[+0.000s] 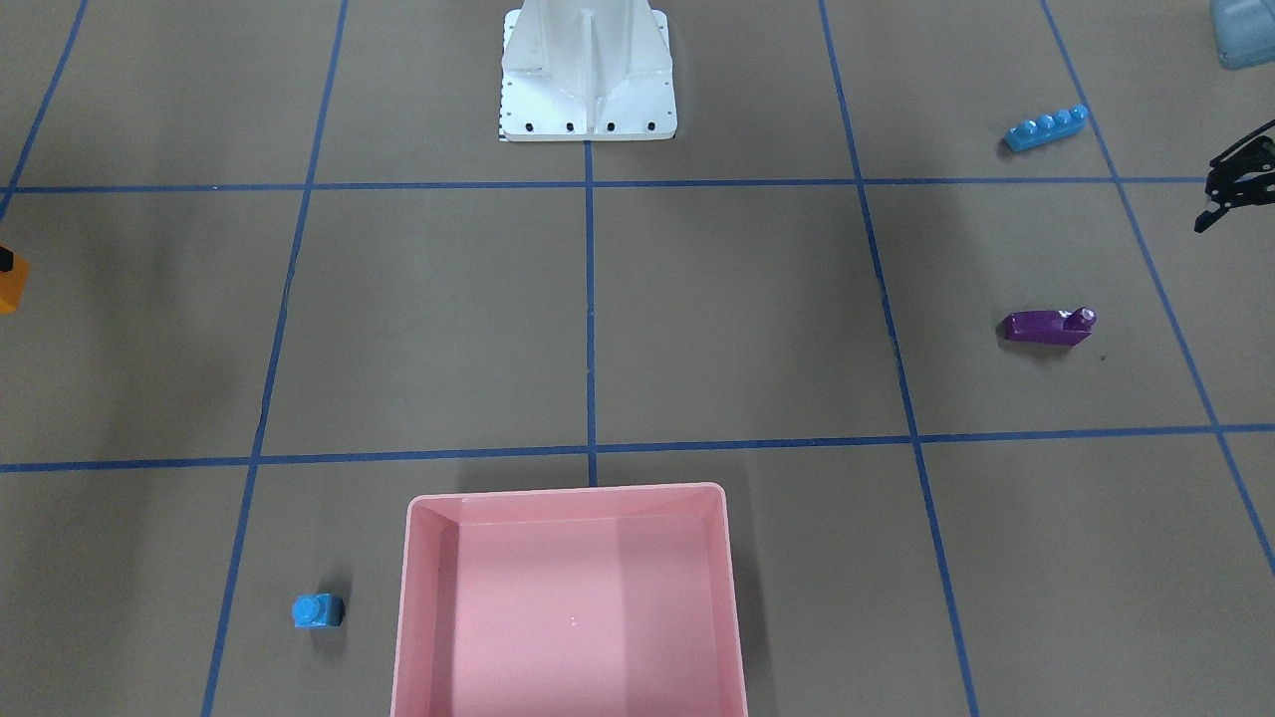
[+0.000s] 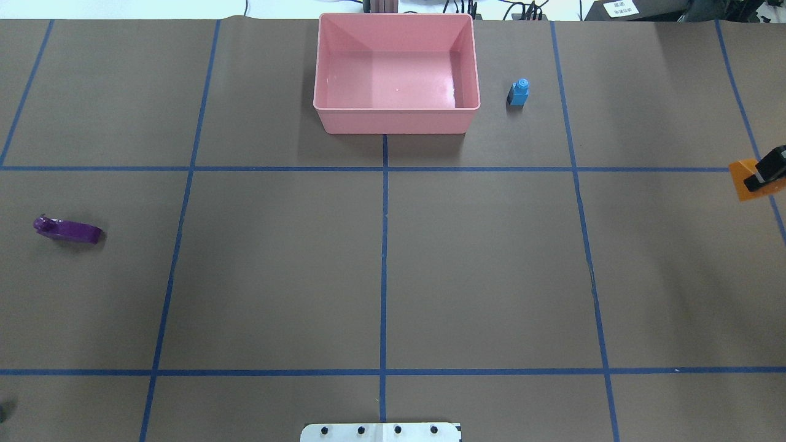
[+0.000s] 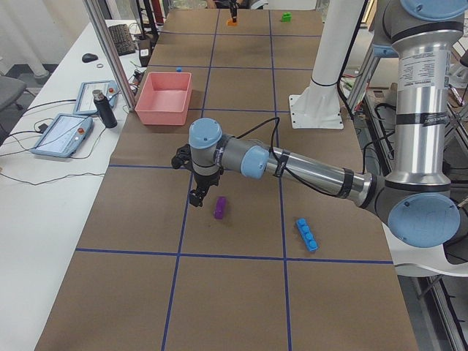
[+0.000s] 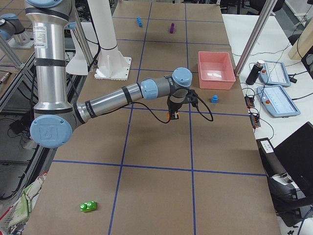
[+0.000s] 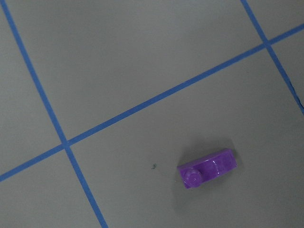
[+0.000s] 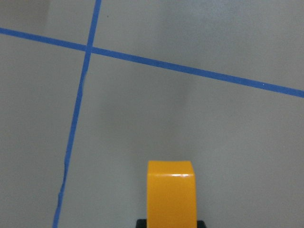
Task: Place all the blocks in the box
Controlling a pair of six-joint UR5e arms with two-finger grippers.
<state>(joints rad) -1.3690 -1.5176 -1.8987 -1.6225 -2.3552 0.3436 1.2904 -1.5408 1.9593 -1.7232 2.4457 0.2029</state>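
The pink box [image 2: 393, 110] stands at the table's far middle and holds nothing. My right gripper [image 2: 759, 177] is shut on the orange sloped block [image 6: 170, 190] and holds it above the table at the right edge. My left gripper [image 1: 1235, 189] looks open and empty, hovering beside the purple sloped block [image 1: 1048, 326], which also shows in the left wrist view [image 5: 207, 167]. The long blue block [image 1: 1046, 127] lies near the robot's left side. The small blue block [image 2: 519, 92] stands just right of the box. The green block [image 4: 88, 206] lies at the table's right end.
The white metal base [image 1: 588, 90] stands at the table's near middle. Blue tape lines grid the brown table. Tablets and a dark bottle [image 3: 104, 110] sit on the side desk beyond the box. A grey-blue object [image 1: 1245, 30] sits at a corner.
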